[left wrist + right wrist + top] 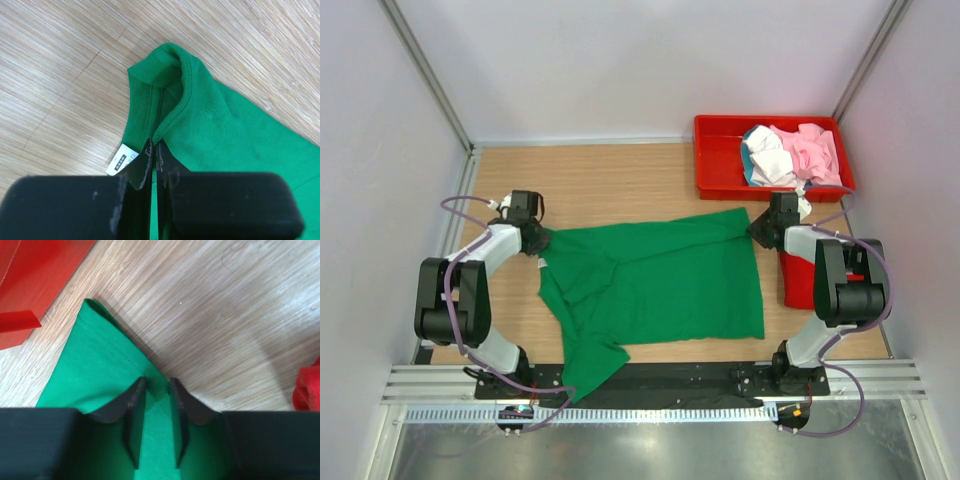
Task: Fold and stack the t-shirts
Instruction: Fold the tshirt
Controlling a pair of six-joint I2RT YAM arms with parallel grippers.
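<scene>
A bright green t-shirt [660, 285] lies spread across the middle of the table, one sleeve hanging over the front edge. My left gripper [542, 240] is at its left end. In the left wrist view it [154, 145] is shut on the green cloth by the collar [170, 55], beside a white label [121, 160]. My right gripper [757, 230] is at the shirt's far right corner. In the right wrist view its jaws [157, 382] stand apart with the green t-shirt's edge [100, 360] running between them. Pink, white and teal t-shirts [790, 155] are heaped in the tray.
The red plastic tray [720, 170] stands at the back right, and its corner shows in the right wrist view [30, 280]. A red t-shirt [798, 275] lies beside the right arm, seen again at the right edge of the right wrist view [306, 385]. White walls enclose the table.
</scene>
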